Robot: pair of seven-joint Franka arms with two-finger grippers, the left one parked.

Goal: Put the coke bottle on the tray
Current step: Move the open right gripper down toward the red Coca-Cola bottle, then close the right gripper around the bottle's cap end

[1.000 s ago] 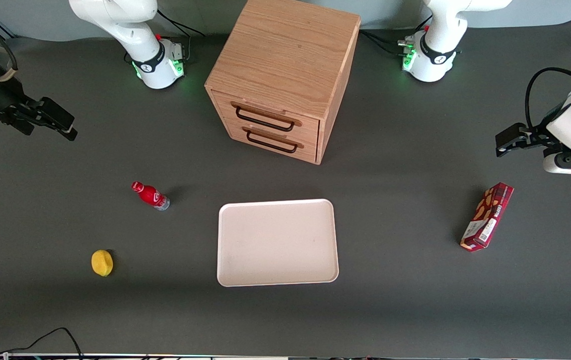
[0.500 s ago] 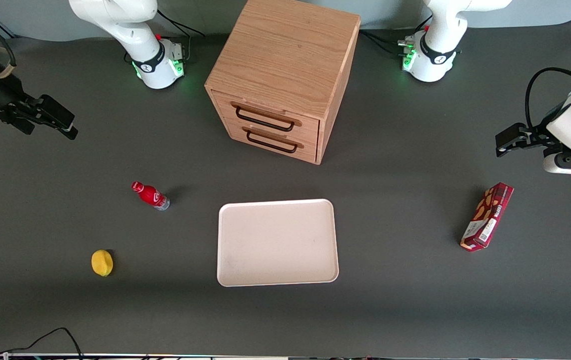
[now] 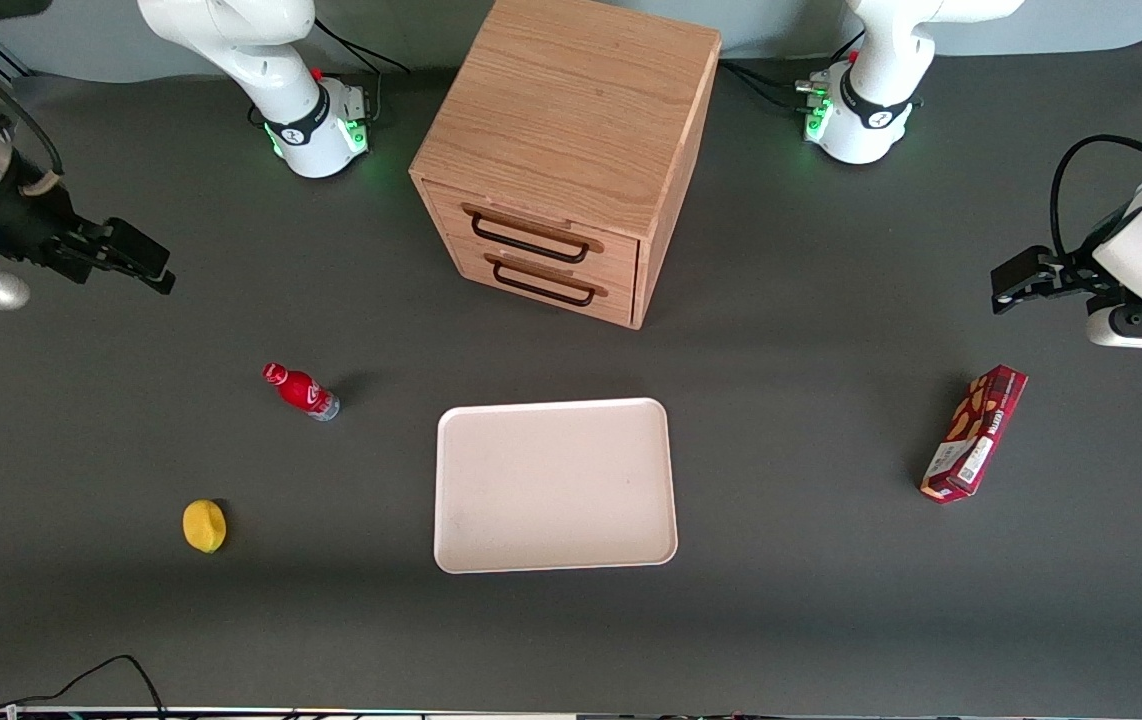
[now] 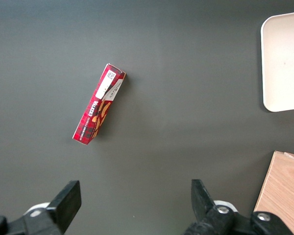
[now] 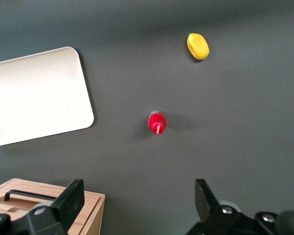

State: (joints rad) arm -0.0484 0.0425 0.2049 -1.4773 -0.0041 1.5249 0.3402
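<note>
1. Reaching is the step in hand: your gripper (image 3: 146, 268) hangs in the air at the working arm's end of the surface (image 3: 791, 620), well apart from the bottle (image 3: 300, 390) and farther from the front camera than it.

2. Your jaws stand wide open with nothing between them; the wrist view shows the two fingers (image 5: 71, 200) spread far apart, with bare surface in the gap.

3. You find the bottle standing upright on the surface, not yet touched. It sits near the tray (image 3: 555, 485), toward the working arm's end from it, with a clear strip of surface between the two. In the wrist view you look almost straight down on its red cap (image 5: 157, 122).

4. The tray lies flat and bare, in front of the drawer cabinet (image 3: 561, 150), so any spot on it can take the bottle.

5. A lemon (image 3: 204, 526) lies nearer the front camera than the bottle and well apart from it. A snack box (image 3: 974, 432) lies toward the parked arm's end. Neither sits on your path.

6. Your next move, as I judge it, calls for bringing the gripper over the bottle, centring the cap between the fingers, then lowering to the red body before closing.

7. Go gently: the bottle looks slim and top-heavy, so a finger that clips the cap may tip it and send it rolling.
</note>
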